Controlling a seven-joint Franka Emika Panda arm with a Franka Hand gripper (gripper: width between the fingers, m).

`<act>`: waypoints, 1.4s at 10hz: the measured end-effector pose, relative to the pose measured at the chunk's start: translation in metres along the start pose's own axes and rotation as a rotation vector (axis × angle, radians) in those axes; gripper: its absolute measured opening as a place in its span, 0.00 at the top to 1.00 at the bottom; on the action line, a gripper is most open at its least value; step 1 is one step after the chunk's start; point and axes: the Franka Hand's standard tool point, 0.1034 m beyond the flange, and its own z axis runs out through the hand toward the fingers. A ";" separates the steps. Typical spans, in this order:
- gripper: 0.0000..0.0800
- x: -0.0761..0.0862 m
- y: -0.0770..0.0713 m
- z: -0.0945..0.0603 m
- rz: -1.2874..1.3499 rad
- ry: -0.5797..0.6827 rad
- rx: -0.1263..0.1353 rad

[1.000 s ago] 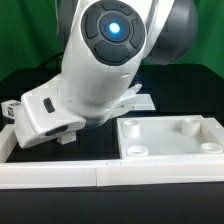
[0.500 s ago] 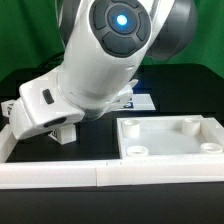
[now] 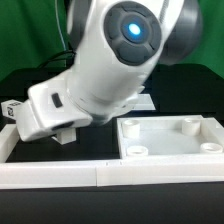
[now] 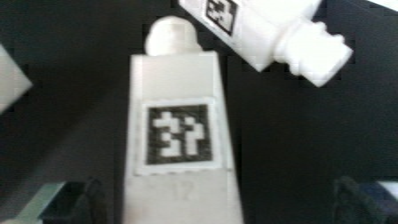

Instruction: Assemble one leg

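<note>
In the wrist view a leg [image 4: 178, 130], a white square block with a black-and-white tag and a round peg at its far end, lies on the black table between my fingers. My gripper [image 4: 222, 205] is open around it. One dark finger [image 4: 71, 202] is close to the leg and the other [image 4: 366, 198] stands well apart. A second leg [image 4: 270, 35] lies slanted just beyond. In the exterior view my hand [image 3: 50, 112] hangs low at the left and hides the fingers. Another tagged leg [image 3: 10, 110] shows at the far left.
A wide white tray-like piece with round sockets [image 3: 170, 152] lies at the exterior view's right. A white L-shaped rail [image 3: 90, 175] runs along the front and left. A flat tagged sheet [image 3: 140, 101] peeks out behind the arm.
The arm's upper joints have swung toward the exterior view's right. The hand stays low over the same spot at the left.
</note>
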 end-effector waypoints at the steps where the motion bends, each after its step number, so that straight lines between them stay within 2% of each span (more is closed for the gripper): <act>1: 0.19 0.000 0.004 0.006 0.004 -0.005 0.005; 3: 0.19 -0.002 0.006 0.008 0.009 -0.006 0.008; 4: 0.30 -0.002 0.006 0.008 0.009 -0.006 0.007; 5: 0.30 -0.002 0.006 0.008 0.009 -0.006 0.007; 6: 0.57 -0.002 0.006 0.008 0.009 -0.006 0.007; 7: 0.64 -0.002 0.006 0.008 0.009 -0.006 0.007; 8: 0.64 -0.002 0.006 0.008 0.009 -0.006 0.007; 9: 0.64 -0.004 0.004 0.000 0.009 -0.016 0.009; 10: 0.64 -0.005 0.000 -0.018 0.008 -0.021 0.003; 12: 0.64 -0.010 -0.015 -0.074 0.035 -0.006 0.001; 13: 0.64 -0.021 -0.024 -0.103 0.091 0.014 0.010; 14: 0.64 -0.022 -0.031 -0.126 0.099 0.072 -0.009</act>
